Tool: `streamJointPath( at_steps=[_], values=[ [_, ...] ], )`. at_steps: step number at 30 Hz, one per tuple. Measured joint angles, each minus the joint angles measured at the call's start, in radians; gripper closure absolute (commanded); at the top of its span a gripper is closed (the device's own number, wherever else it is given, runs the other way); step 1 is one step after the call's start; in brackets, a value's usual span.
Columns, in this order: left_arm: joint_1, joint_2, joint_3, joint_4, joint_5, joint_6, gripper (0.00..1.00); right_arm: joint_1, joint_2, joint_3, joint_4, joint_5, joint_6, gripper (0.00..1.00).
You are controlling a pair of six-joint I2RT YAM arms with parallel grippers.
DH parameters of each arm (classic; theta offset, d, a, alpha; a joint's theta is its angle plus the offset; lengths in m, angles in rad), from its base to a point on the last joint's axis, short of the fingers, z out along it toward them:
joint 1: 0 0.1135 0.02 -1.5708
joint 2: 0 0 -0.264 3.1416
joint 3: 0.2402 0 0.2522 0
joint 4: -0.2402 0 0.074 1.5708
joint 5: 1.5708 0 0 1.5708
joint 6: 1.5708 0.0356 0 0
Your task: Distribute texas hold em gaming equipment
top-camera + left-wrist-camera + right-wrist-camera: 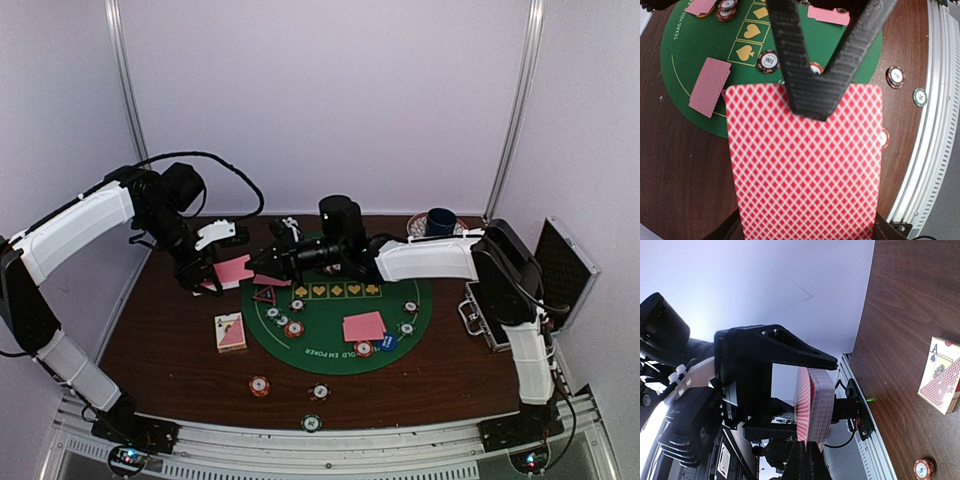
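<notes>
Pink-backed playing-card stack (805, 165) fills the left wrist view, held off the table over the rear-left rim of the round green felt mat (320, 342). Left gripper (210, 275) is clamped on the stack's near end. Right gripper (814, 97) reaches in from the right, fingers pressed together on the stack's far edge; can't tell if it's one card or several. On the dark wood table (170, 345), an ace-printed card box (230, 332) sits just left of the mat, with a red-black triangle marker (264, 294) at the mat's left rim. Orange-red striped-edge chip (259, 385) and dark chip (320, 392) are on bare wood near the front. Face-down pink cards (364, 326) lie on the felt right of centre, with an orange disc (364, 349) and blue disc (388, 343) just beside them. Dark blue cup (440, 221) is rear right, open metal-edged black case (562, 262) far right.
</notes>
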Motion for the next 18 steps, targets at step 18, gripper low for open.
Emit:
streamJointPath(
  at_steps=[18],
  values=[
    [0.000, 0.000, -0.018, 0.001, -0.040, 0.001, 1.00, -0.158, -0.156, -0.096, -0.280, -0.038, -0.222, 1.00]
  ],
)
